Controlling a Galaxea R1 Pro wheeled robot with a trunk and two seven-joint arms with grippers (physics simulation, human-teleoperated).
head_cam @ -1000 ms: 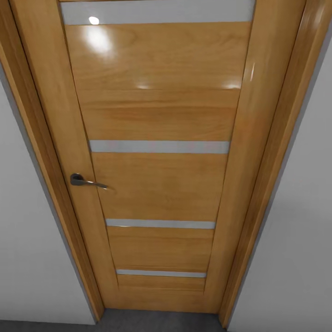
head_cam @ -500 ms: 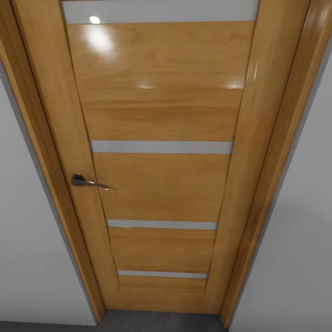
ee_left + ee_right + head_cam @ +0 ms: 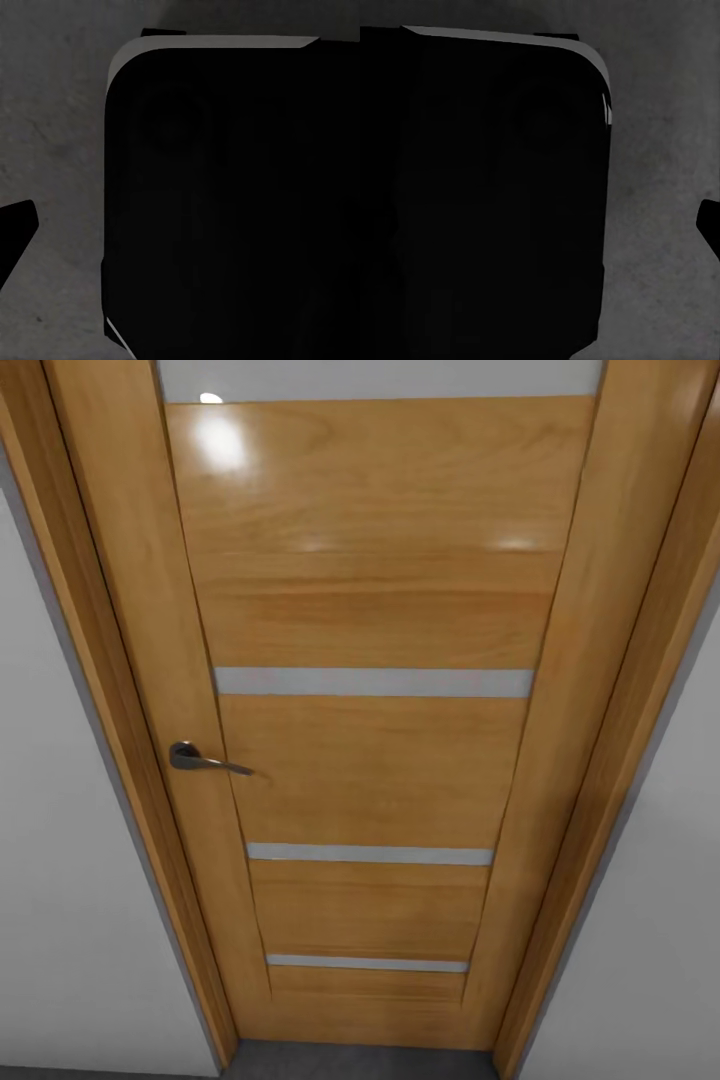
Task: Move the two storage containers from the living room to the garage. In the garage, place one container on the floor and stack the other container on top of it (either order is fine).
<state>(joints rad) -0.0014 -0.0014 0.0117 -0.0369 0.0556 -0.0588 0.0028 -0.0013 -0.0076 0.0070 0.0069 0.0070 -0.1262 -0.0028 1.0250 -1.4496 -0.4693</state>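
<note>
Closer now, glossy striped wooden door (image 3: pixel 370 760)

I see the wooden door (image 3: pixel 380 760) cut off by the head view's top edge, along with its uppermost pale stripe (image 3: pixel 380 378). Its frame (image 3: pixel 90 660) runs out of the picture on both sides. In each wrist view a black, rounded block (image 3: pixel 225 210) hides most of the mottled grey floor (image 3: pixel 52 135); I cannot tell what it is. A dark tip (image 3: pixel 13 232) is clipped at the edge.
</note>
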